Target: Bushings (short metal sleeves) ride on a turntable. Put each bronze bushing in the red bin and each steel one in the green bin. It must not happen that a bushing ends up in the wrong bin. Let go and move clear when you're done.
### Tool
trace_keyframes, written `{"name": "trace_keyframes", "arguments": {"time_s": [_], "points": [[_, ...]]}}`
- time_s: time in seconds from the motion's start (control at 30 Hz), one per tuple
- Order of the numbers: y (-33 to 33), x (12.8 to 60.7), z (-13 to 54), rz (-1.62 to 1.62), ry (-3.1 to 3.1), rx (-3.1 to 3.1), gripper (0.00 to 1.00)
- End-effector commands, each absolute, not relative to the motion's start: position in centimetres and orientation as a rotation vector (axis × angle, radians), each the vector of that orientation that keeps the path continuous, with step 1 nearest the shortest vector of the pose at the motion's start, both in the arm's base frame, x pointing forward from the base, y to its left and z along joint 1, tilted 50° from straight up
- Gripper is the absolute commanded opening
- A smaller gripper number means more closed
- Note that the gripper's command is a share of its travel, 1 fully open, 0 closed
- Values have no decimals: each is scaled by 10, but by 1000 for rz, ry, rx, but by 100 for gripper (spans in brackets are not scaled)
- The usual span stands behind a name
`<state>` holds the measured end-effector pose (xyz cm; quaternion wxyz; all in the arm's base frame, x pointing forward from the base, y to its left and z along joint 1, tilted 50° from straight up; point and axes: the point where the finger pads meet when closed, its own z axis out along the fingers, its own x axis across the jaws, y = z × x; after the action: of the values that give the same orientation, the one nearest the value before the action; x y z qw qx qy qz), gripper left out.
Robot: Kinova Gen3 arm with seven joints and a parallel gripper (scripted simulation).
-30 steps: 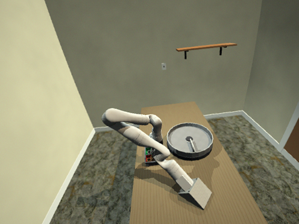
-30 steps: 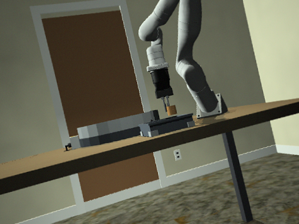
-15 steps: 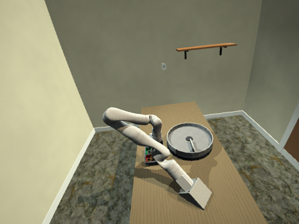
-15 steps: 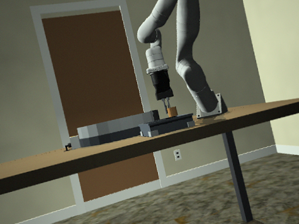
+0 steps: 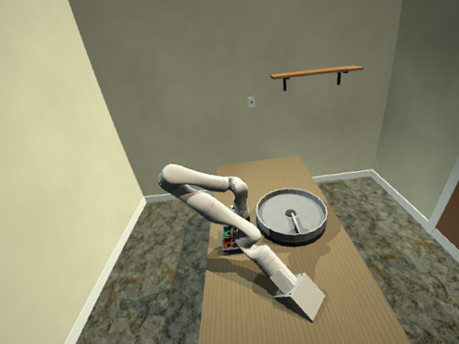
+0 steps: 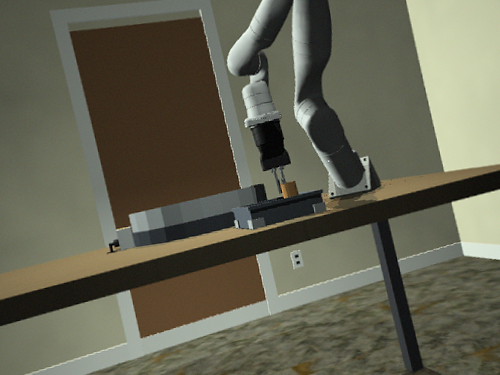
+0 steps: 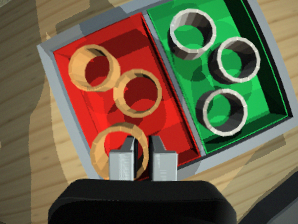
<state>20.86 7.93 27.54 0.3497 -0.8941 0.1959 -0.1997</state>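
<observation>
While the gripper (image 7: 139, 163) pinches one wall of a bronze bushing (image 7: 119, 145), the sleeve hangs axis-upright just above the red bin's (image 7: 69, 92) near end, so release lies straight below.

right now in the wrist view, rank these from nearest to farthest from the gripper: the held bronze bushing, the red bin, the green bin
1. Held bronze bushing: pinched by its wall in the gripper.
2. Red bin: directly under the fingers, on the left of the tray.
3. Green bin: to the right, past the divider.
</observation>
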Motion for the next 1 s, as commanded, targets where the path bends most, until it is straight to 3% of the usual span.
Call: {"name": "trace_keyframes", "arguments": {"time_s": [0.0,0.97], "points": [[77,209,273,-572,538,-2278,0],[87,216,267,-491,497,-2331,0]]}}
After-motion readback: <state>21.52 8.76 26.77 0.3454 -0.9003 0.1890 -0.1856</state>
